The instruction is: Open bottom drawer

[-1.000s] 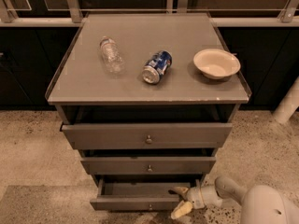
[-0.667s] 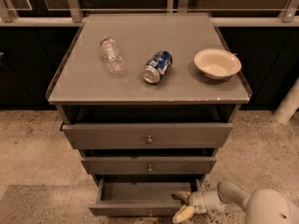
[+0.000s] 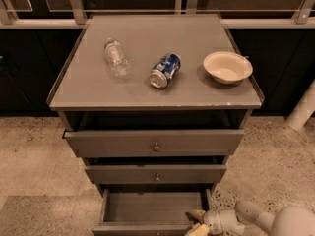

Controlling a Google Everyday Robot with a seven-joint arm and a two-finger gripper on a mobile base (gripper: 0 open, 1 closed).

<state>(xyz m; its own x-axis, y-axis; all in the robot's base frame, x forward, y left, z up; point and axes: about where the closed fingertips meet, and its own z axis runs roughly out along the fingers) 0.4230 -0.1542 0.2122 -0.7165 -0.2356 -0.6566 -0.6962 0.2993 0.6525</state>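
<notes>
Three grey drawers: the bottom drawer (image 3: pixel 152 206), pulled out, meets the gripper (image 3: pixel 197 221) and its parted jaws at its right front corner. Above them lie one bottle (image 3: pixel 116 58), one can (image 3: pixel 165 70), one bowl (image 3: pixel 227 67).

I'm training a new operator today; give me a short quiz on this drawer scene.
1. True or false: the bottom drawer stands open, its inside showing.
2. Where is the end effector? A on the cabinet top; B by the bottom drawer's front right corner; C at the top drawer's knob.
3. Fill in: between the bottle and the bowl lies a blue ___.
Key: 1 true; 2 B; 3 can.
</notes>
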